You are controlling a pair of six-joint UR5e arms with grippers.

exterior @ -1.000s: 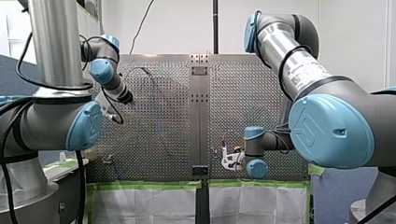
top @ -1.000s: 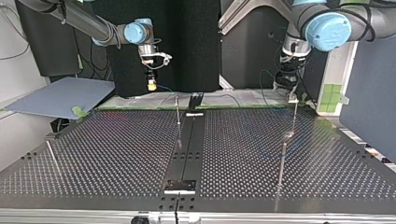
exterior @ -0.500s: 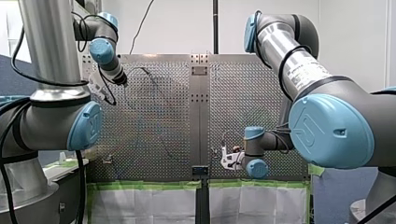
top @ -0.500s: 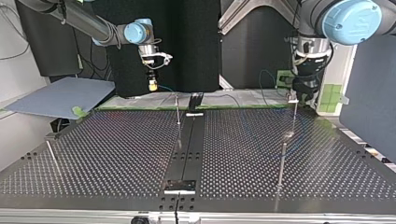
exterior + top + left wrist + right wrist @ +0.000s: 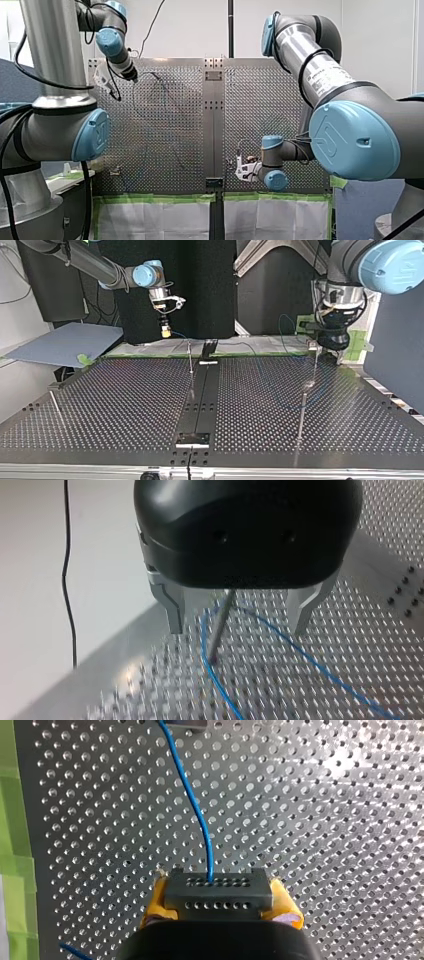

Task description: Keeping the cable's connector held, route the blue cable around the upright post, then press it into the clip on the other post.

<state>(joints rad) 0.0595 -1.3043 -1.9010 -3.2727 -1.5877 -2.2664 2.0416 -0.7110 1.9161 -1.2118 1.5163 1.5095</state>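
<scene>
Two grippers stand well apart in the front view: my left gripper (image 5: 134, 78) is at the perforated table's (image 5: 170, 125) far left corner, and my right gripper (image 5: 243, 169) is near its middle. In the top view the blue cable (image 5: 287, 406) runs faintly by the upright post (image 5: 315, 365) below my left gripper. The left wrist view shows its fingers (image 5: 175, 615) spread astride that post, gripping nothing, while in the right wrist view yellow pads (image 5: 285, 907) clamp the connector (image 5: 217, 892), so routing looks under way and clipping remains.
</scene>
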